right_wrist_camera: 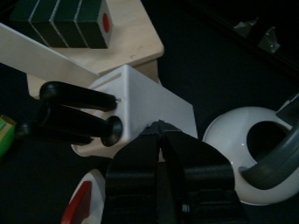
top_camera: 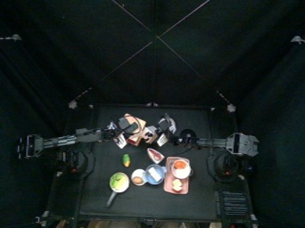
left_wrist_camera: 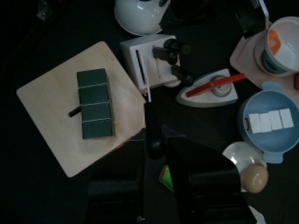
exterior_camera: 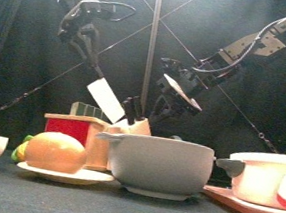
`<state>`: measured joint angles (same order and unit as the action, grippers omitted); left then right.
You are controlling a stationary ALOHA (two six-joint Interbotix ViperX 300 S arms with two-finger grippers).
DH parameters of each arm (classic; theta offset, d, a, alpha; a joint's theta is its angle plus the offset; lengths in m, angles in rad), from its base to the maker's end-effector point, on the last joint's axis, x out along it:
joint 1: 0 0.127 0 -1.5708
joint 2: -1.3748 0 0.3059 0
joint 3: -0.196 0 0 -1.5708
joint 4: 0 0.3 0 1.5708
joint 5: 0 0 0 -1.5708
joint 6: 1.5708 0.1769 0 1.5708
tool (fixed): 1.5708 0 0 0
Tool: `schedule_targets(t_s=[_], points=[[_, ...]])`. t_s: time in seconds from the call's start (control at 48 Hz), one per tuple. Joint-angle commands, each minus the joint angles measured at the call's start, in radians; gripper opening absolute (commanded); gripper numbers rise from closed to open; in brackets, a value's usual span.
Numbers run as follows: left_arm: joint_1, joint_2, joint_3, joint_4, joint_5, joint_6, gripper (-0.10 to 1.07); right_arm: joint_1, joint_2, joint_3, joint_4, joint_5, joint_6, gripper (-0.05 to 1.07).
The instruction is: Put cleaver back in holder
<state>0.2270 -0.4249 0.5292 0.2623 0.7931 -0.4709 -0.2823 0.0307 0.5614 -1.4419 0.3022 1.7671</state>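
The cleaver (exterior_camera: 106, 100) hangs tilted with its white blade pointing down toward the holder (left_wrist_camera: 145, 55), a white block with black handles (left_wrist_camera: 176, 58) sticking out of it. My left gripper (left_wrist_camera: 152, 156) holds the cleaver's handle, and from the left wrist the blade shows edge-on as a thin line (left_wrist_camera: 149, 105). In the right wrist view the blade (right_wrist_camera: 41, 51) crosses the wooden board just short of the holder (right_wrist_camera: 140, 98). My right gripper (right_wrist_camera: 162, 133) is shut on the holder's near edge. Both grippers meet at the table's middle (top_camera: 149, 135).
A wooden board (left_wrist_camera: 65, 131) carrying dark green blocks (left_wrist_camera: 93, 103) lies beside the holder. A red-handled white toy iron, a blue bowl (left_wrist_camera: 271, 122), an orange-filled bowl (left_wrist_camera: 281, 44) and a white bowl (right_wrist_camera: 251, 140) crowd the other side. Bowls and plates (exterior_camera: 162, 164) line the front edge.
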Motion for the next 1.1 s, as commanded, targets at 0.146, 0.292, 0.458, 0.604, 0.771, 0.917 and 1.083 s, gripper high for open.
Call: schedule_targets(t_s=[0.146,0.292,0.458,0.604,0.771,0.917,1.083], points=[[0.003,0.011,-0.032,0.009,0.005,0.000,0.54,-0.005,-0.015,-0.026,-0.005,-0.009,-0.005,0.41],[0.006,0.015,-0.031,0.012,0.006,0.000,0.54,-0.005,-0.014,-0.028,-0.005,-0.011,-0.005,0.41],[0.008,0.017,-0.034,0.012,0.000,0.000,0.54,-0.005,-0.014,-0.028,-0.005,-0.021,-0.005,0.41],[0.009,0.018,-0.035,0.014,-0.003,0.000,0.54,-0.005,-0.014,-0.028,-0.005,-0.032,-0.005,0.41],[0.009,0.028,-0.038,0.014,-0.011,0.000,0.54,-0.005,-0.014,-0.028,-0.005,-0.040,-0.005,0.41],[0.011,0.041,-0.048,0.014,-0.017,0.002,0.54,-0.005,-0.014,-0.028,-0.005,-0.048,-0.005,0.41],[0.023,0.063,-0.060,0.015,-0.029,0.002,0.54,-0.005,-0.014,-0.028,-0.005,-0.049,-0.005,0.41]])
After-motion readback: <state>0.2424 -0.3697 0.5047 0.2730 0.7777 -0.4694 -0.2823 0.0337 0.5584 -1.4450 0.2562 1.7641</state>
